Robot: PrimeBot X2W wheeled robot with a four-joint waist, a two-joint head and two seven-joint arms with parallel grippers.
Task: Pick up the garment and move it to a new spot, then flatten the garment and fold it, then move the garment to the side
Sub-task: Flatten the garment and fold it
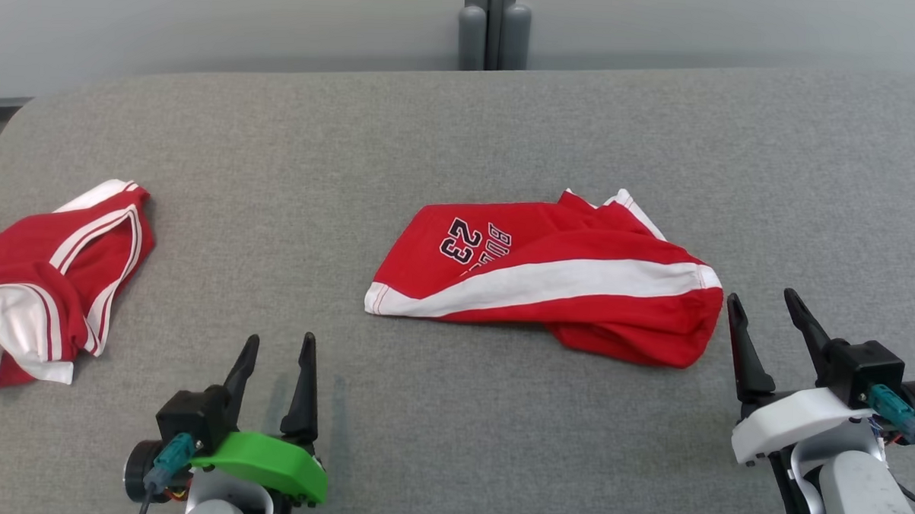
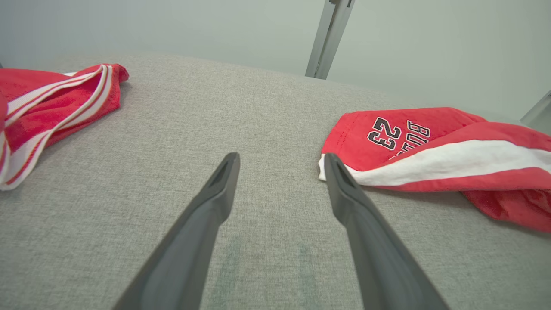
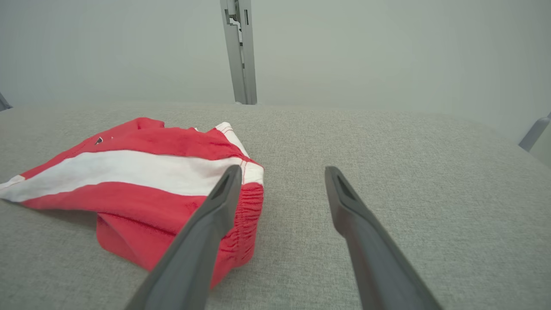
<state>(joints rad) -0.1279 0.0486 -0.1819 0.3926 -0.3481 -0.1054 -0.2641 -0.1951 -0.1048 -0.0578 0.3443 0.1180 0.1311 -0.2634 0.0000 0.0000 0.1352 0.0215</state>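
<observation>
Red basketball shorts point(image 1: 548, 279) with a broad white stripe point(image 1: 548, 284) lie folded over near the middle of the grey fabric-covered table point(image 1: 462, 135). A second red-and-white garment point(image 1: 53, 273) is bunched well apart at the left edge. The head view takes in both garments and both arms. The right wrist view gives the shorts' gathered elastic waistband point(image 3: 245, 224) and a grey post point(image 3: 239, 51) behind the table, but not the printing. The left wrist view gives that printing most plainly: "23" point(image 2: 384, 133) in dark, white-edged digits, beside letters starting "BU", the rest lost under the fold.

The left gripper point(image 1: 280, 338) has its fingers spread wide over bare table, holding nothing, near the shorts' hem corner. The right gripper point(image 1: 761, 296) is likewise spread and empty, one finger just beside the waistband end; whether it touches cannot be told
</observation>
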